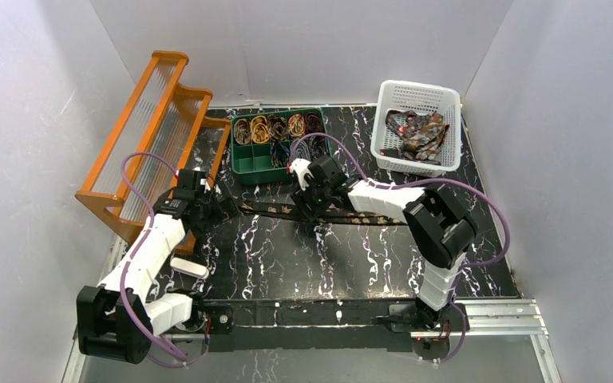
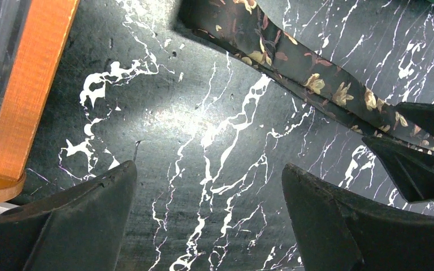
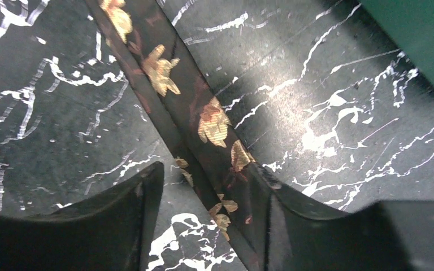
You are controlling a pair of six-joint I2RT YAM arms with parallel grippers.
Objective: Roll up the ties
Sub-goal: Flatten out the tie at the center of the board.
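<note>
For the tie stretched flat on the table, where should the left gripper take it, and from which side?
Grip the tie at its end nearest the left gripper, coming straight down with the jaws set across its width. It lies flat and limp on the table, so only a top-down pinch at an edge looks workable. The right gripper, open, straddles the strip farther along.

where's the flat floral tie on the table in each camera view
top external: tie stretched left to right across the middle.
left wrist: tie upper right, slanting from top centre to right edge.
right wrist: tie diagonal, top left to bottom centre.
shared landmark: black white-veined tabletop.
</note>
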